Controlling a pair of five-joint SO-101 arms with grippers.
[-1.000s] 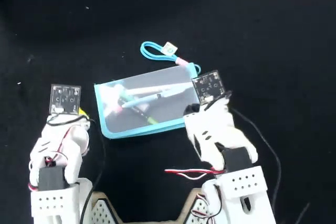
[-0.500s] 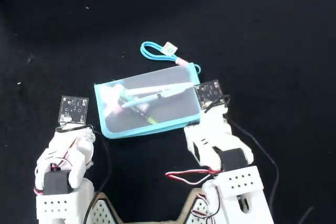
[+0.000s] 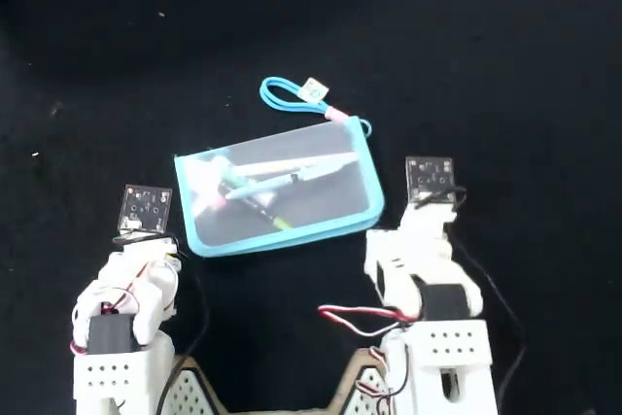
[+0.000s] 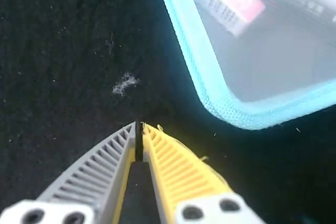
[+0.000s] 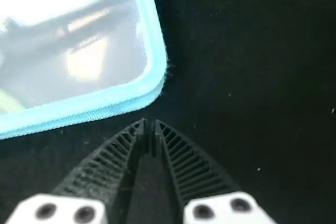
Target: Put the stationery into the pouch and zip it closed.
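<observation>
Yellow-and-grey ribbed plastic: left tool (image 4: pixel 139 128) has its fingers pressed together at the tips, nothing between them. Right tool (image 5: pixel 148 125) is black, same ribbed fingers, also pinched together on nothing. Both sit low over the bench (image 3: pixel 505 75), which is covered in matte black cloth. The pouch (image 3: pixel 330 196) lies flat on the cloth ahead of and between the two arms, slightly skewed. Each tool is near one of its rounded near corners and clear of it, with a strip of black cloth between. The pouch is rectangular, with a clear film face and woven light-blue edging. The stationery (image 3: pixel 255 203) is inside, visible through the film: several pens lying crosswise plus a pink-labelled piece, exact count unclear. A thin blue cord loop (image 3: pixel 284 96) with a small white tag (image 3: pixel 313 90) trails from the far corner. Count: two tools, one pouch, one loop, one tag.
</observation>
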